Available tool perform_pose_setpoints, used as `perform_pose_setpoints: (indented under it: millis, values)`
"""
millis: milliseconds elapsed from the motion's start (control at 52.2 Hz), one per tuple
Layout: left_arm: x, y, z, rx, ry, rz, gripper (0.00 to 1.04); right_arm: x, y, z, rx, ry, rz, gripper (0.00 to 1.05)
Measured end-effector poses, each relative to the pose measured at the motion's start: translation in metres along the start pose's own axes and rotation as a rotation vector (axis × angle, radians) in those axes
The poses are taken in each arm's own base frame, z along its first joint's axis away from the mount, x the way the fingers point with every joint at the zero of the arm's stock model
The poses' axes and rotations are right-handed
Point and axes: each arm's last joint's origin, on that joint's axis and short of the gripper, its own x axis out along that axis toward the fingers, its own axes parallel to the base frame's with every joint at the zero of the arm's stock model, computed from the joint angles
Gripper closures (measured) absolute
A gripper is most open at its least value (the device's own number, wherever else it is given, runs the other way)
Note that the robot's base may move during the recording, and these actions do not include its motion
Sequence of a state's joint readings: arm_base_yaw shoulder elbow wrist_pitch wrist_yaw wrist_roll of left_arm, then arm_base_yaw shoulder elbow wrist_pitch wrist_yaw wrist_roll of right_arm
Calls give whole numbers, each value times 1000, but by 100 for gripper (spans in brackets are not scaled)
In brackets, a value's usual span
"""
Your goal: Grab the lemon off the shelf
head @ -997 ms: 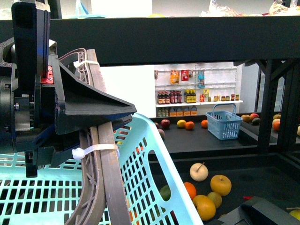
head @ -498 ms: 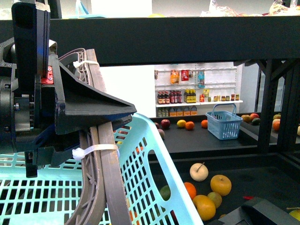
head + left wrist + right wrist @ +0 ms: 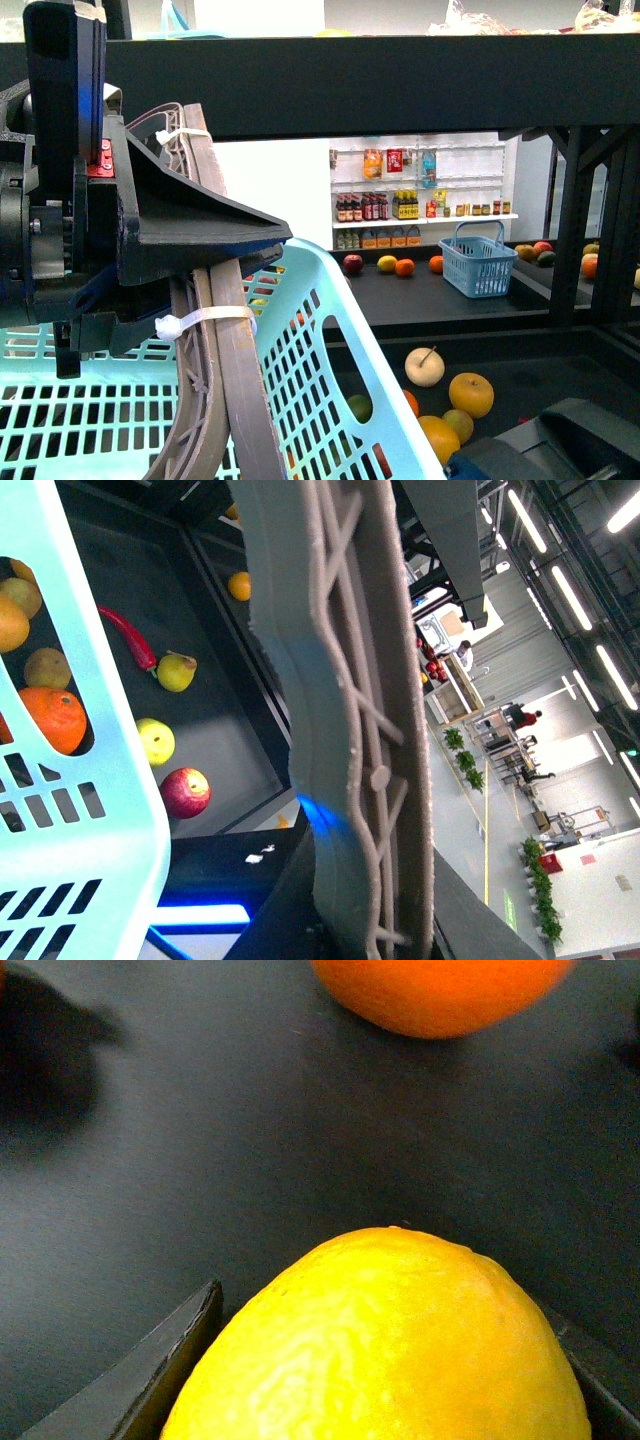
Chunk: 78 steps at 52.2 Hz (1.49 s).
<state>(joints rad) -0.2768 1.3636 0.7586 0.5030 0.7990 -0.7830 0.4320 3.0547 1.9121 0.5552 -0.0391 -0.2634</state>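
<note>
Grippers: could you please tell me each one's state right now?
Left gripper: closed on the grey ribbed plastic basket handle.
Right gripper: closed on the yellow lemon.

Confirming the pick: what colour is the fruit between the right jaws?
Bright yellow, with a dimpled peel: the lemon. It shows best in the right wrist view.

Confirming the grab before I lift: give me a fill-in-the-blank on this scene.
The right claw flanks a ___.
Beyond it on the shelf lies an ___.
The left claw holds the turquoise basket by its grey ___.
Missing: lemon; orange; handle.
</note>
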Motion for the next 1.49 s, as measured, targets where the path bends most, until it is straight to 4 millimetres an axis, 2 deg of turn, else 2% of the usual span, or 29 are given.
perform_pose_setpoints:
  millis: [230,441,613,728,824,843,1016,1284,1495]
  values:
    - [0,0,0,-11,8,-8,95,-17,-27,1,97,3,-82,29]
    - [0,0,0,-21,11,-11,95,-48,-51,3,188,-20,-172,29]
    - [1,-1,-1,-33,14,-14,95,-80,-83,4,258,-19,-291,29]
    - [1,-1,-1,-32,22,-21,95,-110,-117,23,338,-75,-388,30]
    - [1,-1,-1,-38,22,-20,95,-130,-137,40,367,-139,-439,30]
    - [1,-1,-1,-37,18,-16,95,-139,-146,47,381,-165,-460,30]
    - [1,-1,-1,-26,11,-10,95,-184,-179,69,429,-262,-545,30]
    - [1,-1,-1,-29,21,-20,95,-242,-199,78,513,-330,-541,30]
    - [1,-1,-1,-29,16,-15,95,-293,-197,112,626,-458,-311,30]
